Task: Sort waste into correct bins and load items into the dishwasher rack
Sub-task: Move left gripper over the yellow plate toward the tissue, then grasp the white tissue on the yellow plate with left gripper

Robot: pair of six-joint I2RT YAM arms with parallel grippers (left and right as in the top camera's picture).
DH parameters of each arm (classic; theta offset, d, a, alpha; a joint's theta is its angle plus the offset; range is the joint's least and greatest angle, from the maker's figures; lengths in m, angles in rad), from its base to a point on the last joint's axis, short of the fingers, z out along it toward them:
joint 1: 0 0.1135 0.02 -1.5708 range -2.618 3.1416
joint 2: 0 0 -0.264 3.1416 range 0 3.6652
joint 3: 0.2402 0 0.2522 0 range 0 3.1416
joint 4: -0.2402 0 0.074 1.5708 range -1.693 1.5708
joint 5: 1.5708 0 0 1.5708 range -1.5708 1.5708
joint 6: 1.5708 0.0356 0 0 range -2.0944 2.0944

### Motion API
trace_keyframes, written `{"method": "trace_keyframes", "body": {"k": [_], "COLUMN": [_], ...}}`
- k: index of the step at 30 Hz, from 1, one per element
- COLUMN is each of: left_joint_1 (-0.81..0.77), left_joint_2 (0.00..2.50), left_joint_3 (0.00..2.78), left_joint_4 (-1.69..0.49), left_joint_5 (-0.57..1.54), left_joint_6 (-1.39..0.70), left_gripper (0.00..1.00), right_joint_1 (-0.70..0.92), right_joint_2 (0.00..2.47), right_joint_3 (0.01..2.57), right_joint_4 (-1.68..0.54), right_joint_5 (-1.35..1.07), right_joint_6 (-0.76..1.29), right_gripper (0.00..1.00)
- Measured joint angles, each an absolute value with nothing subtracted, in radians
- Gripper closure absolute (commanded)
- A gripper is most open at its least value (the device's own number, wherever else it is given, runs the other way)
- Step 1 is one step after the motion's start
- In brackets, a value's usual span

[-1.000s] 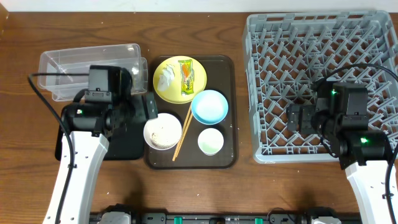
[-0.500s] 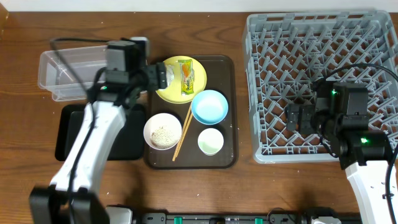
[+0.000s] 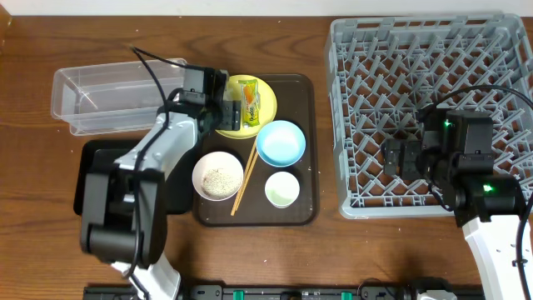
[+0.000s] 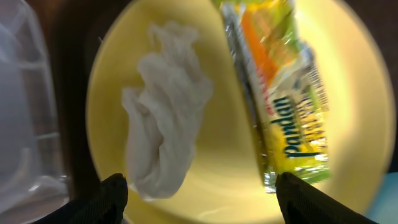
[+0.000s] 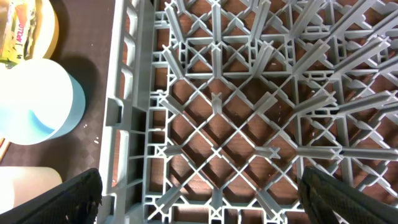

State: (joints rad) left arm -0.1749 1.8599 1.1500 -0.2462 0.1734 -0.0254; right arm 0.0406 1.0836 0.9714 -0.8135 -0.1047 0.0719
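The yellow plate on the brown serving tray holds a crumpled white tissue and a yellow-orange-green snack wrapper. My left gripper is open and hovers just above the plate, with its fingers either side of the tissue. It hides the tissue in the overhead view. A white bowl holds rice. The blue bowl, pale cup and chopsticks lie on the tray. My right gripper is open over the grey rack's left side.
The clear tub stands at the back left. The black tray lies in front of it, partly under my left arm. The brown serving tray sits between the bins and the rack.
My left arm has swung from above the black tray to the back right and now sits over the yellow plate. The right arm has not moved.
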Motion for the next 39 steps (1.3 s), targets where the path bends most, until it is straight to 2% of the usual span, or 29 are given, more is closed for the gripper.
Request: {"method": "trace_keyframes", "body": {"k": [4, 10, 14, 20, 28, 34, 36, 38, 39], "left_joint_1": [-0.175, -0.175, -0.175, -0.175, -0.162, -0.062, -0.036, -0.023, -0.023], "left_joint_2": [1.901, 1.93, 1.929, 1.838, 1.613, 1.593, 1.593, 1.593, 1.593], "left_joint_3": [1.15, 1.15, 1.15, 1.15, 1.151, 1.151, 1.151, 1.151, 1.151], "left_joint_4": [-0.236, -0.234, -0.226, -0.227, -0.222, -0.223, -0.224, -0.228, -0.235], "left_joint_5": [0.173, 0.172, 0.173, 0.168, 0.005, -0.07, -0.07, -0.045, -0.023], "left_joint_6": [-0.026, -0.027, -0.026, -0.025, -0.025, -0.03, -0.033, -0.033, -0.035], "left_gripper": [0.34, 0.66, 0.79, 0.79, 0.79, 0.79, 0.74, 0.59, 0.57], "right_joint_1": [0.041, 0.041, 0.041, 0.041, 0.041, 0.041, 0.041, 0.041, 0.041], "right_joint_2": [1.084, 1.084, 1.084, 1.084, 1.084, 1.084, 1.084, 1.084, 1.084], "right_joint_3": [0.971, 0.971, 0.971, 0.971, 0.971, 0.971, 0.971, 0.971, 0.971], "right_joint_4": [-0.813, -0.813, -0.813, -0.814, -0.815, -0.815, -0.815, -0.815, -0.815], "right_joint_5": [-0.105, -0.105, -0.105, -0.105, -0.104, -0.104, -0.104, -0.104, -0.104], "right_joint_6": [0.072, 0.072, 0.072, 0.072, 0.072, 0.072, 0.072, 0.072, 0.072], "right_gripper": [0.01, 0.01, 0.01, 0.01, 0.01, 0.01, 0.01, 0.01, 0.01]}}
